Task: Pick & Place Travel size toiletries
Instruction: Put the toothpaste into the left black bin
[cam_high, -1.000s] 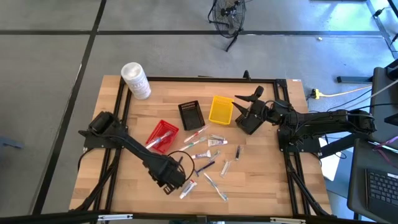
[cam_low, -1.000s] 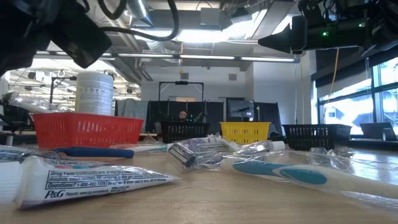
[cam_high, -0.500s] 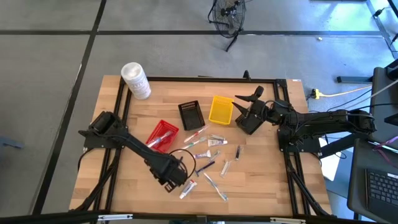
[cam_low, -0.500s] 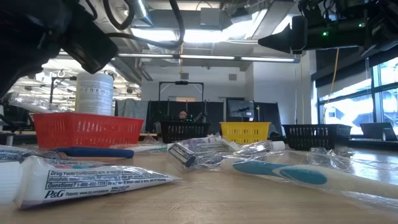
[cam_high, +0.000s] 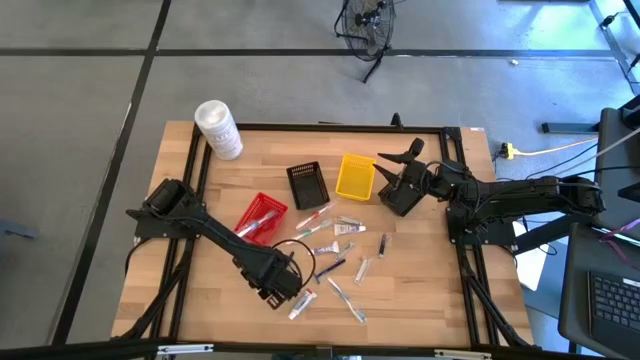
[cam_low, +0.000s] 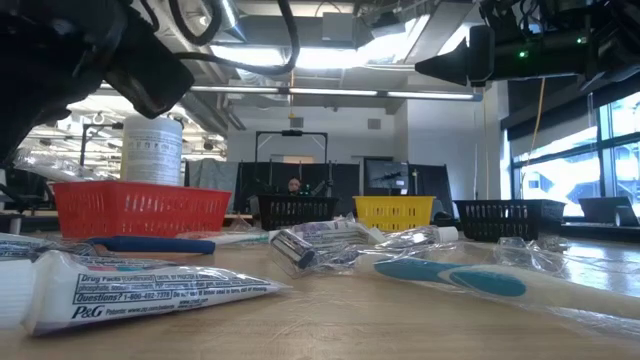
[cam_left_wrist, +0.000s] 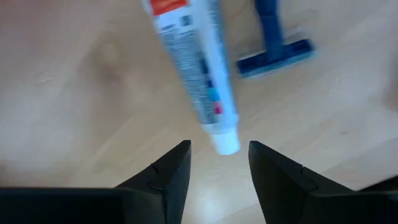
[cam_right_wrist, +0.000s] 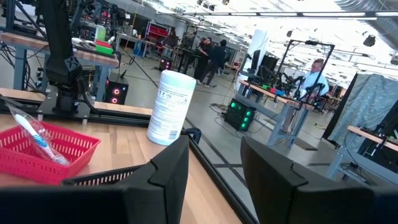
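White toothpaste tube (cam_left_wrist: 194, 68) lies flat on table (cam_high: 420, 290), cap between spread, empty fingers of left gripper (cam_left_wrist: 219, 167). Likely light, soft, slick; grip mid-body. Right gripper (cam_right_wrist: 212, 163) waits parted, empty, near yellow basket (cam_high: 355, 176).

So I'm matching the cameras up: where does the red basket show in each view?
High view: red basket, left of centre, beside the left arm.
Low view: at left, before the white tub.
Left wrist view: absent.
Right wrist view: lower left.
Shared landmark: the white tub.
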